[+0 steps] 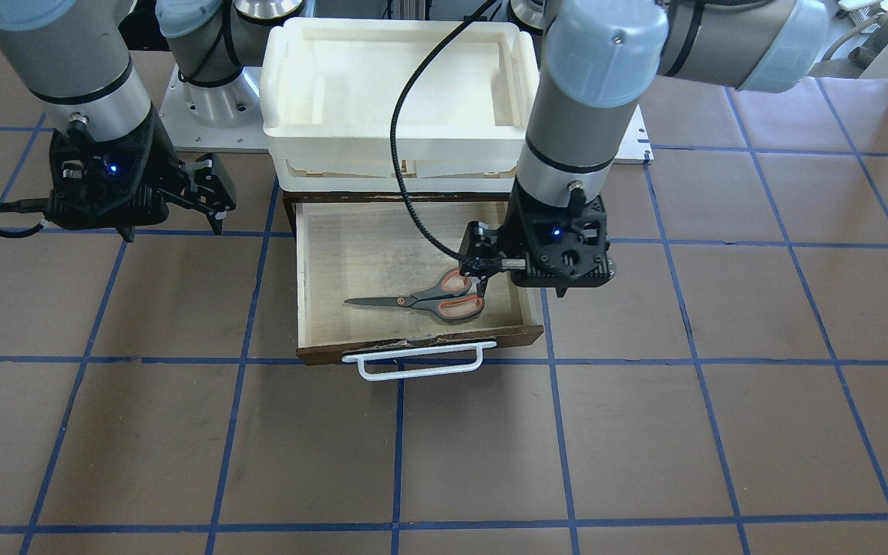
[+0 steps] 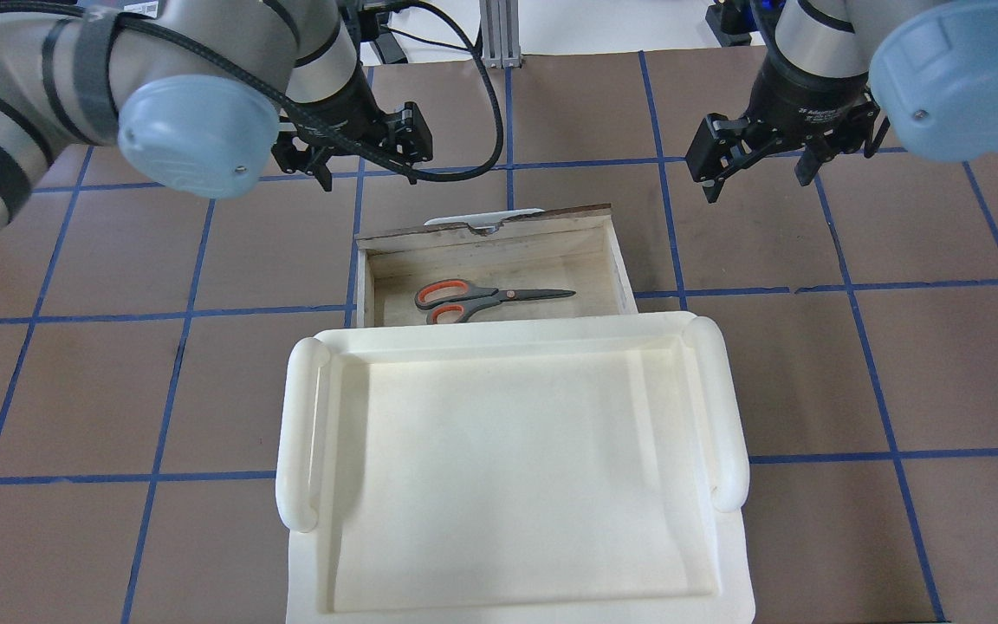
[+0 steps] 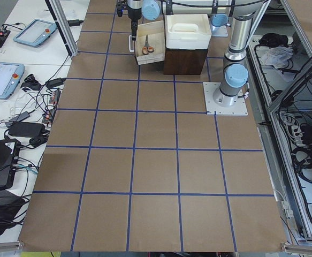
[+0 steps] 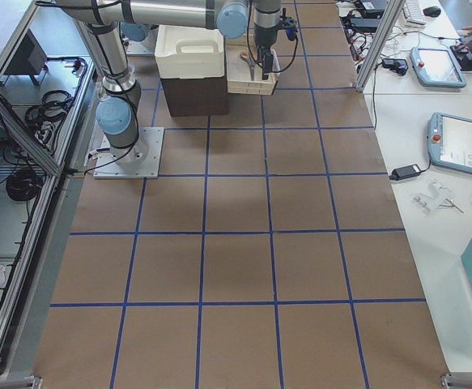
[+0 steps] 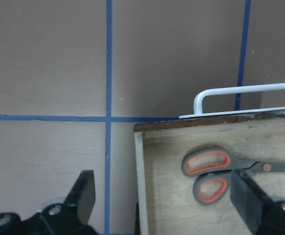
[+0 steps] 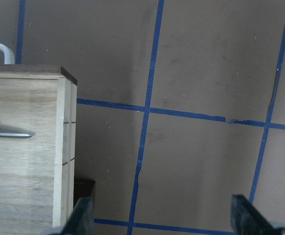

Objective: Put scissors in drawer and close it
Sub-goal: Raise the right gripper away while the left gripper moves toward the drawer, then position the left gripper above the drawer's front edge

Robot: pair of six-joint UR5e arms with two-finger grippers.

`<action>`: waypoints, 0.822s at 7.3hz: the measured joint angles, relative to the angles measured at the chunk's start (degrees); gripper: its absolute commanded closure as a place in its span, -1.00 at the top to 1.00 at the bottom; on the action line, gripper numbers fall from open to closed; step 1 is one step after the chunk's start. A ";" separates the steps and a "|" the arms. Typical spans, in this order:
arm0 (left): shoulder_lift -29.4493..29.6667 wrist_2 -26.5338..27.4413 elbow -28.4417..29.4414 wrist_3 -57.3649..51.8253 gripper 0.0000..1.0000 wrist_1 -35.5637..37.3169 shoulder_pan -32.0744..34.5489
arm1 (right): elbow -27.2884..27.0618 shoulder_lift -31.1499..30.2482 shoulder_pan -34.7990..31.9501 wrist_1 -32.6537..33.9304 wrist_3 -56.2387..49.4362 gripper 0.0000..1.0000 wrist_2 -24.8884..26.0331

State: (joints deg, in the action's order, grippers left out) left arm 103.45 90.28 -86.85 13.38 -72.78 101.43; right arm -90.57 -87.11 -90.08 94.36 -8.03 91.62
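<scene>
The scissors (image 1: 428, 301) lie flat in the open wooden drawer (image 1: 304, 270), grey handles with orange lining toward my left arm, blades toward my right. They also show in the overhead view (image 2: 482, 299) and the left wrist view (image 5: 215, 171). My left gripper (image 1: 479, 266) is open and empty, held above the drawer's left wall by the scissor handles. My right gripper (image 1: 209, 193) is open and empty, hanging above the table to the right of the drawer. The blade tip (image 6: 8, 132) shows in the right wrist view. The drawer's white bar handle (image 1: 413, 362) sticks out from its dark front.
A white plastic tray (image 2: 508, 468) sits on top of the dark cabinet that holds the drawer. The brown table (image 1: 644, 432) is marked with a blue tape grid. A black cable (image 1: 405, 154) from the left wrist loops over the tray and drawer.
</scene>
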 measured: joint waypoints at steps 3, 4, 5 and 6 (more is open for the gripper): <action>8.18 0.39 3.89 2.60 1.00 5.69 2.42 | -0.10 -0.71 -0.01 -0.79 0.43 1.00 0.33; 11.05 1.02 6.35 4.83 1.00 6.22 3.56 | -0.14 -0.74 -0.01 -0.83 0.54 1.00 0.42; 13.80 2.05 8.34 7.32 1.00 6.57 4.70 | -0.18 -0.77 -0.01 -0.84 0.56 1.00 0.51; 16.35 2.68 9.49 9.09 1.00 7.25 5.45 | -0.23 -0.77 -0.01 -0.85 0.56 1.00 0.55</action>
State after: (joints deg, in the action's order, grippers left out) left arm 119.80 92.96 -77.37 22.47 -65.53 106.88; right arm -90.81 -87.88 -90.09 93.52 -7.47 92.17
